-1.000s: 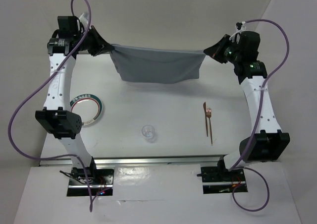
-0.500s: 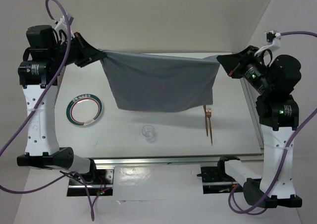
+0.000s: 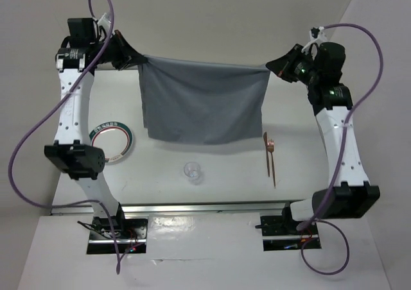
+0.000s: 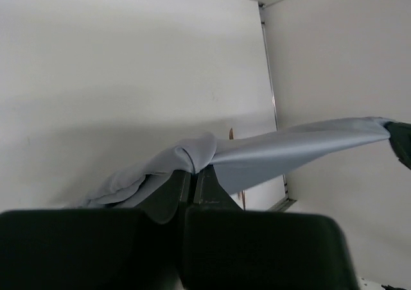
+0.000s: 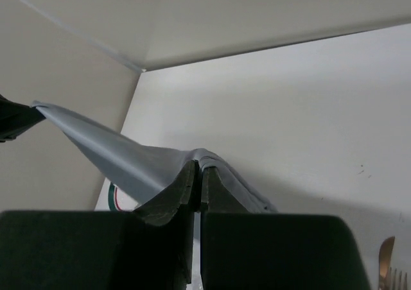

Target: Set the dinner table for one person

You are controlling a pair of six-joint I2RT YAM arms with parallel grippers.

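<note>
A grey cloth mat (image 3: 202,104) hangs stretched in the air between my two grippers, above the far half of the white dinner table (image 3: 218,174). My left gripper (image 3: 140,60) is shut on the mat's upper left corner (image 4: 192,156). My right gripper (image 3: 270,67) is shut on its upper right corner (image 5: 200,158). The mat's lower edge hangs near the tabletop. A white plate with a green and red rim (image 3: 114,142) lies at the left. A clear glass (image 3: 192,172) stands near the middle front. A copper fork and knife (image 3: 270,156) lie at the right.
A silver metal rail (image 3: 199,207) runs along the table's near edge, with both arm bases in front of it. White walls close in the far side and the right side. Purple cables loop off both arms.
Both arms rose and spread with the mat, then came back toward the far side. The mat now hangs wider and longer than one second ago. Plate, glass and cutlery have not moved.
</note>
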